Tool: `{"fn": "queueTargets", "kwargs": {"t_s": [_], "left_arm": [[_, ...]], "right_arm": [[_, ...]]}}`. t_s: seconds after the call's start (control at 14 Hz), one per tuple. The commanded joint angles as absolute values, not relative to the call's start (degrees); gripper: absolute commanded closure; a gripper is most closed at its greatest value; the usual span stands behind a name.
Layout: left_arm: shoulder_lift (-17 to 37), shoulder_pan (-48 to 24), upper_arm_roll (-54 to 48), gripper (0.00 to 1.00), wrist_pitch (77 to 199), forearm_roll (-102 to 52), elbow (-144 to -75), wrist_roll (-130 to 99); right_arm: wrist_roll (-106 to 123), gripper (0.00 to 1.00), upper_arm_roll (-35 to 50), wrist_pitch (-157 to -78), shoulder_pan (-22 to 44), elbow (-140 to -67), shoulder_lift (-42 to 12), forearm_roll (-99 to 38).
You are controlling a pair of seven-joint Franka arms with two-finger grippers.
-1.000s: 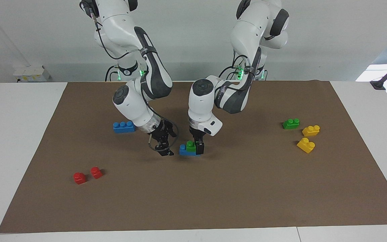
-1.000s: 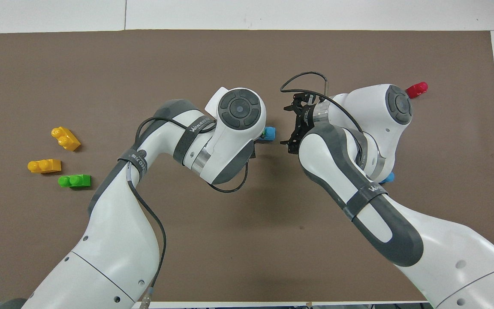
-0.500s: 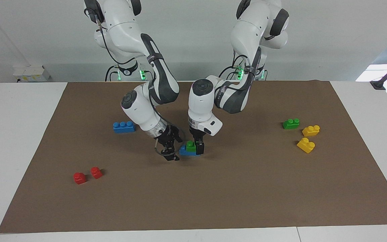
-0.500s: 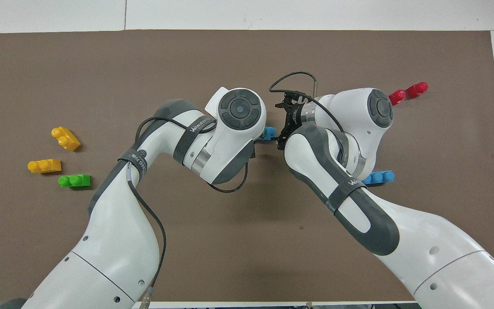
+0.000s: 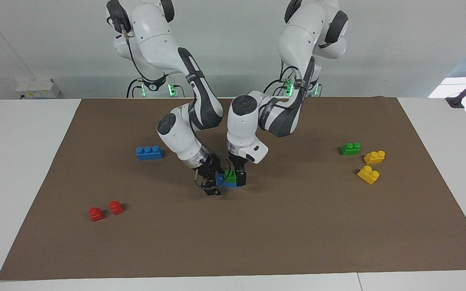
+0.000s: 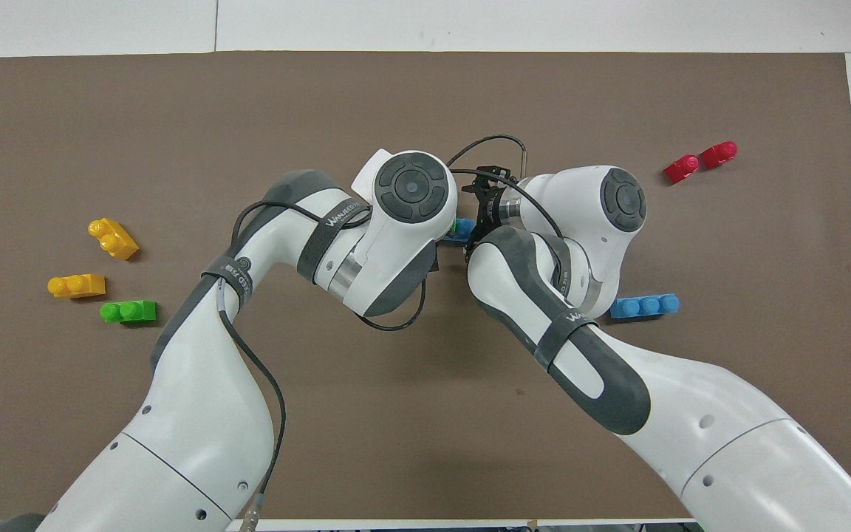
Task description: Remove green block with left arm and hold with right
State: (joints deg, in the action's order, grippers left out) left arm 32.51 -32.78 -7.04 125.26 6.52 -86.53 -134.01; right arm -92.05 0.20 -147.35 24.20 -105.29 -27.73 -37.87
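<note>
Left gripper (image 5: 237, 176) was open by the green block (image 5: 229, 175) on a blue brick (image 5: 229, 184), right gripper (image 5: 212, 184) just beside them, its finger state impossible to tell.

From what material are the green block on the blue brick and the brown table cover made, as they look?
Green block: likely moulded plastic, glossy; bright even colour, rounded studs.
Blue brick beneath it: the same plastic look.
Brown cover: probably paper or thin card, matte; flat, no shine.
</note>
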Motion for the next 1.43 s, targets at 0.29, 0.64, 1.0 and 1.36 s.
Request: {"fn": "queueTargets", "kwargs": {"t_s": [0.29, 0.64, 1.0, 1.36], "left_arm": [[31.03, -33.66, -5.89, 0.00, 126.83, 7.73, -88.68, -135.53], [31.03, -33.66, -5.89, 0.00, 127.09, 7.73, -88.68, -136.32], [31.11, -33.75, -5.19, 0.03, 129.11, 8.26, -88.59, -137.55], [31.11, -33.84, -5.10, 0.35, 129.55, 9.05, -88.68, -139.39]], "right_arm": [[-91.94, 0.78, 0.26, -148.89, 25.05, -104.68, -28.21, -39.99], [-91.85, 1.00, 0.26, -148.89, 24.70, -104.59, -28.21, -39.99], [-90.97, 1.00, 0.26, -148.97, 24.70, -104.77, -28.48, -39.99], [-90.62, 1.00, 0.26, -149.06, 24.79, -104.77, -28.48, -39.99]]}}
